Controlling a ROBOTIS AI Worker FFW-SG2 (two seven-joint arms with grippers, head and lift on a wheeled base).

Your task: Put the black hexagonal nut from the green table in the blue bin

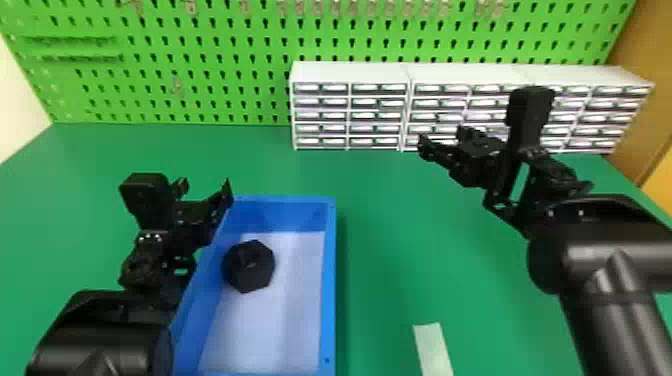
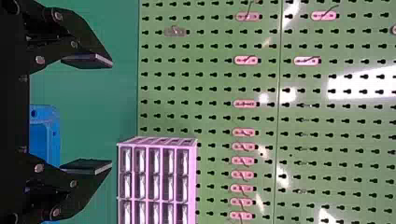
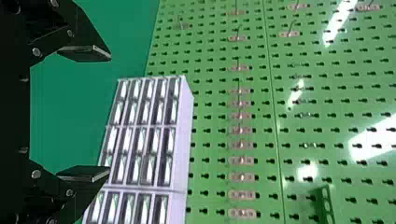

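I have the black hexagonal nut (image 1: 249,266) inside the rectangular blue plastic bin (image 1: 328,280), on its pale floor, close by the left side wall and towards the far end. My left gripper (image 1: 206,187), black with two flat fingers, is by the bin's far left corner; from its fingertips the nut is nearer to me and to the right, apart from both fingers. In the left wrist view I see those fingers spread wide.

My right gripper (image 1: 442,136), of the same black build, is well apart from the nut, farther off to the right, in front of the white drawer cabinets (image 1: 350,72). In the right wrist view its fingers stand wide apart too. The bin sits on the green table (image 1: 385,240), with a pale flat strip (image 1: 432,350) to its right, close to the view's bottom edge.
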